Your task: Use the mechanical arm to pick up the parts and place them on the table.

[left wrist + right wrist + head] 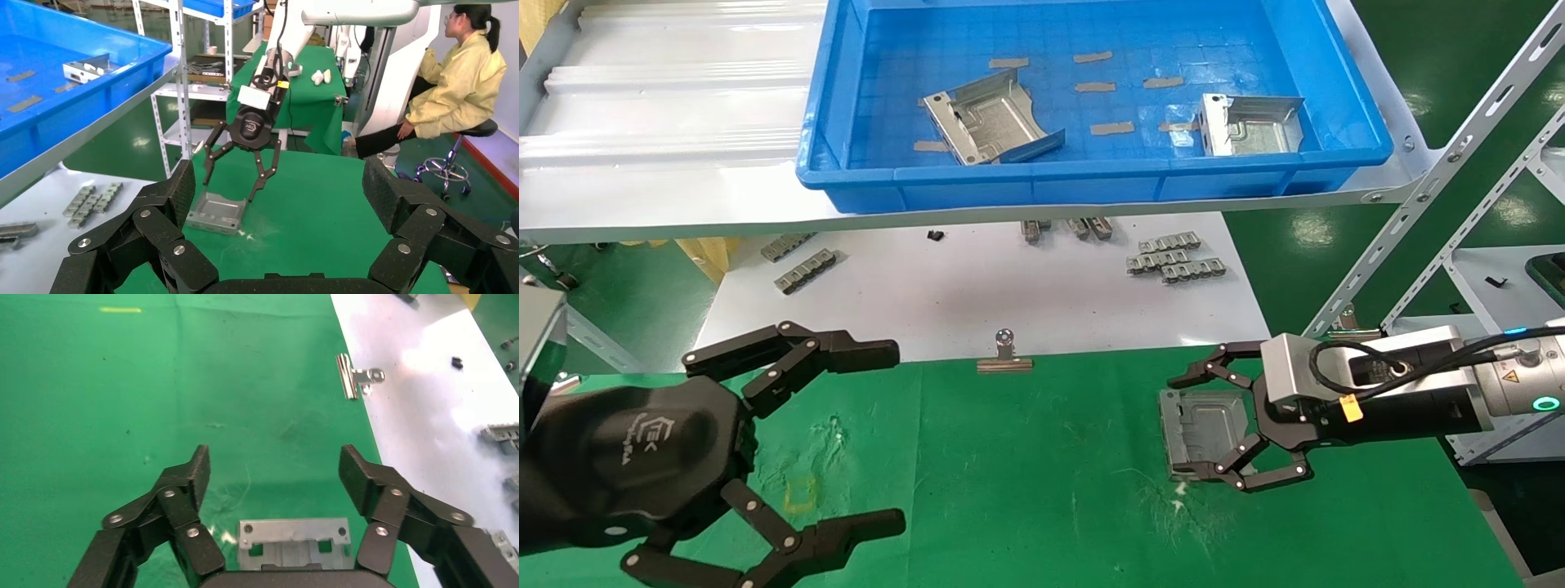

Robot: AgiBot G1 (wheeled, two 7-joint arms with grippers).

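Right end effector (pixel 1185 429) is hanging partly open well above a part (pixel 1204 425) lying on the tabletop (pixel 1026 490), already clear of it.

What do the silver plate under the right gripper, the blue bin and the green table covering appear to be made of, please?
The silver flanged plate, beneath the open right gripper, looks like stamped sheet metal: bright, reflective, with bent edges. The blue bin seems moulded plastic, glossy and uniform. The green table covering looks like cloth: matte, creased and scuffed.

Shiny metal part (pixel 1204 423), green cloth table (pixel 1026 482)
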